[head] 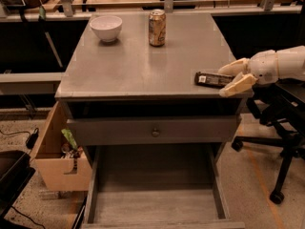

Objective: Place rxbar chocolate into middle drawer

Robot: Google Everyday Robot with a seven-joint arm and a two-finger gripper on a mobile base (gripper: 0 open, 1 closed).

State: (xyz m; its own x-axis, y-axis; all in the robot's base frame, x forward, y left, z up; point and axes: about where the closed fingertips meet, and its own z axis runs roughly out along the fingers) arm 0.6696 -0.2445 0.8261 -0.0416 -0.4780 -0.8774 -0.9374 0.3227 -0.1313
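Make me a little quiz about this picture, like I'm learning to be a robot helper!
1. True or false: the rxbar chocolate already lies in the middle drawer.
2. What stands nearest the white bowl? A) gold soda can B) tan wooden box C) office chair
3. Fill in: the gripper, at the right-hand edge of the cabinet top in the picture, has its fingers either side of the ____.
Key: 1 false; 2 A; 3 rxbar chocolate.
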